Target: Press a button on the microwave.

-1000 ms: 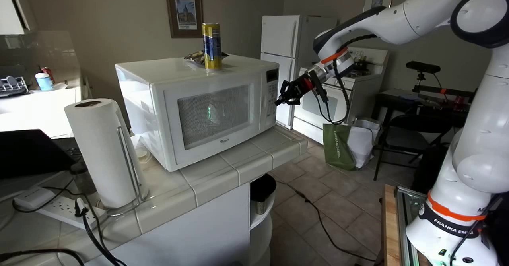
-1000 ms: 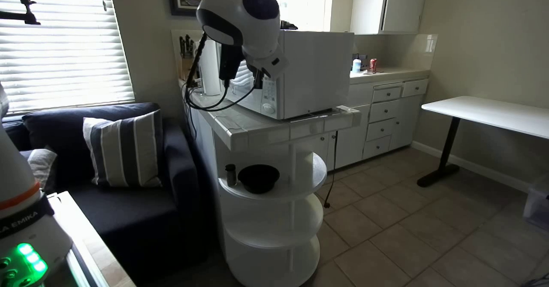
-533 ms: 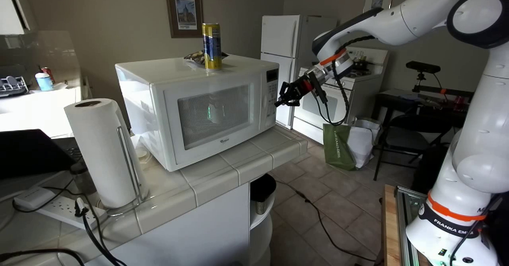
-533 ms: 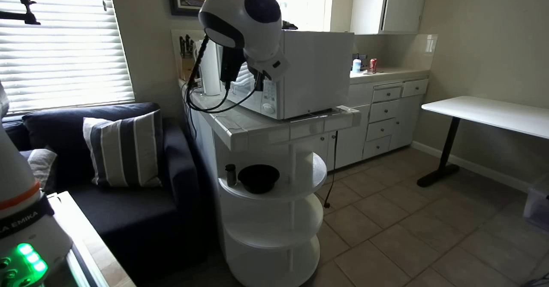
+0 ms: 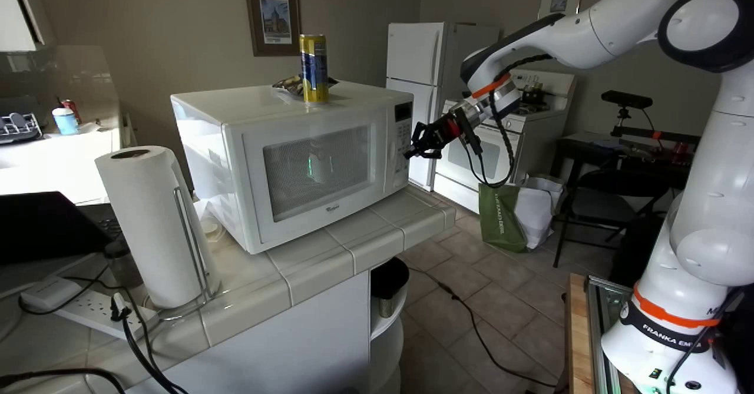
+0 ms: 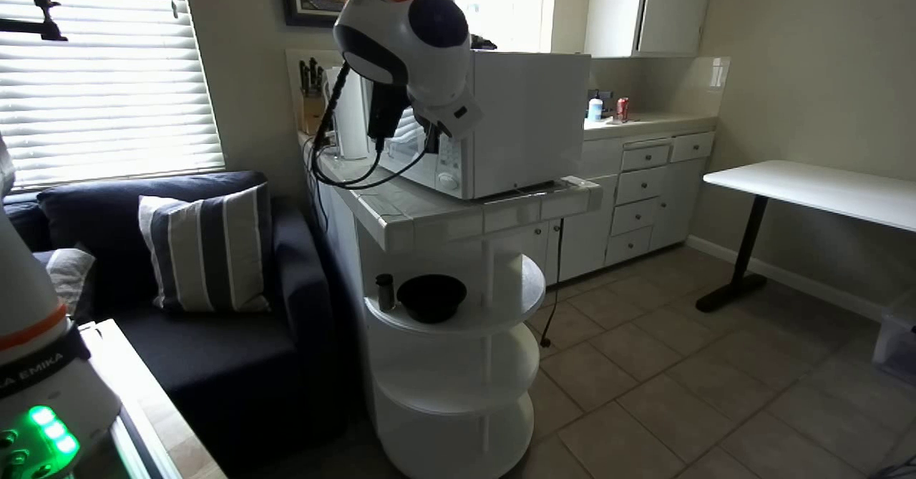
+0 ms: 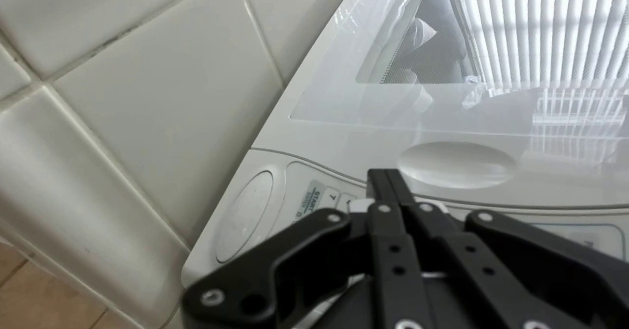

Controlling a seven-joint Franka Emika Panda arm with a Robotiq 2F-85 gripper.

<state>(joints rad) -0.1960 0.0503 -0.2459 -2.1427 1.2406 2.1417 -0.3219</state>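
On the microwave, START label shown only in wrist view, arm angled down toward it, end effector closed

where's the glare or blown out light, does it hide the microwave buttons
Wrist view: bright striped reflections on the microwave door, yet the start label is readable; the end effector, not glare, blocks part of the keypad. In an exterior view, the far counter is blown out white. In an exterior view, a window is washed out while the sofa sinks into shadow.

arm raised, bent | pincer tilted downward | fingertips together
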